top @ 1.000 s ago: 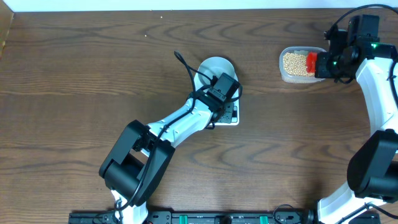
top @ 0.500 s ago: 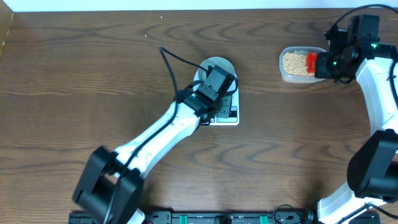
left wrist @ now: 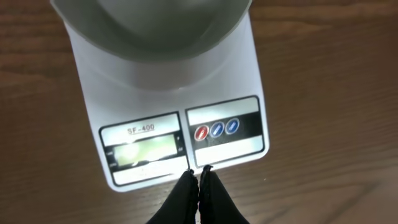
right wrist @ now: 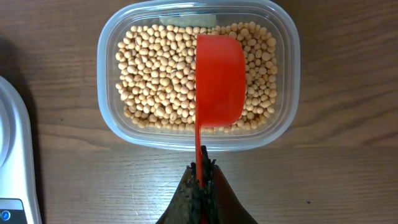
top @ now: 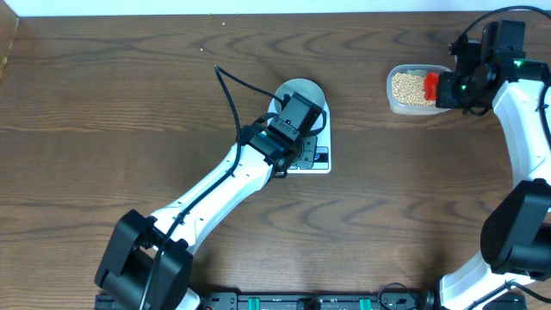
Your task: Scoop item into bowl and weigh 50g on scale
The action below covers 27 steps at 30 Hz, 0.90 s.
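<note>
Scale prep, I'd say: my left gripper (left wrist: 199, 175), pinched shut and empty, hovers at the scale's (left wrist: 87, 106) front edge, bowl (left wrist: 152, 25) on the scale; right gripper (right wrist: 202, 168) clamps the red scoop (right wrist: 219, 81) over soybeans (right wrist: 155, 68) right of the scale; next needs a light tap on its buttons (left wrist: 216, 129).

It looked like a robotics lab bench: 2 white-and-black arms (top: 215, 185) stood at a black rail (top: 284, 302) along the near edge of a wood-grain table (top: 103, 103) (a pale wall strip (top: 258, 7) ran along the far side).
</note>
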Each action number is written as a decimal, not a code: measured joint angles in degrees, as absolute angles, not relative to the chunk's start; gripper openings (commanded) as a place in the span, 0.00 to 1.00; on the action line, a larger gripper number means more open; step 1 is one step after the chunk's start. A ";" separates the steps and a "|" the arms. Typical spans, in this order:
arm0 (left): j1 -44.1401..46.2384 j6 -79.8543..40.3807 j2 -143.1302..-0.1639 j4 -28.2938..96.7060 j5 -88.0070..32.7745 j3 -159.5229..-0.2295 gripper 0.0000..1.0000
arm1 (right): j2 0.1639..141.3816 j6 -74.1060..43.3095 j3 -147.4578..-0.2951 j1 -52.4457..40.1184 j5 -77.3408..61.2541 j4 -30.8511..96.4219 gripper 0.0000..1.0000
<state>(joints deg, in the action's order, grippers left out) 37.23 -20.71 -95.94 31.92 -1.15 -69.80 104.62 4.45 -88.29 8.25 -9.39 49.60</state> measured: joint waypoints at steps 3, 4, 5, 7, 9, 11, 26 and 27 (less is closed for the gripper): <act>37.23 -20.71 -96.36 28.84 -1.15 -69.73 0.07 | 104.62 4.45 -88.29 8.25 -9.41 49.56 0.01; 37.23 -20.71 -96.71 27.94 -1.15 -69.73 0.07 | 104.62 4.43 -88.29 8.25 -9.39 49.54 0.01; 37.23 -20.71 -97.19 27.14 -1.15 -69.73 0.07 | 104.62 4.43 -88.29 8.25 -9.39 49.52 0.01; 37.30 -20.71 -98.76 25.85 -1.13 -69.73 0.07 | 104.62 4.45 -88.29 8.25 -9.39 49.54 0.01; 37.32 -20.71 -100.62 24.95 -1.15 -69.73 0.07 | 104.62 4.45 -88.29 8.25 -9.39 49.54 0.01; 37.34 -20.71 -102.74 24.60 -1.15 -69.71 0.07 | 104.62 4.43 -88.29 8.25 -9.39 49.56 0.01; 39.70 -20.73 -107.13 24.67 -0.45 -69.34 0.07 | 104.62 4.43 -88.29 8.25 -9.39 49.58 0.01; 39.70 -20.73 -107.87 24.58 -0.32 -69.34 0.07 | 104.62 4.45 -88.29 8.25 -9.41 49.63 0.01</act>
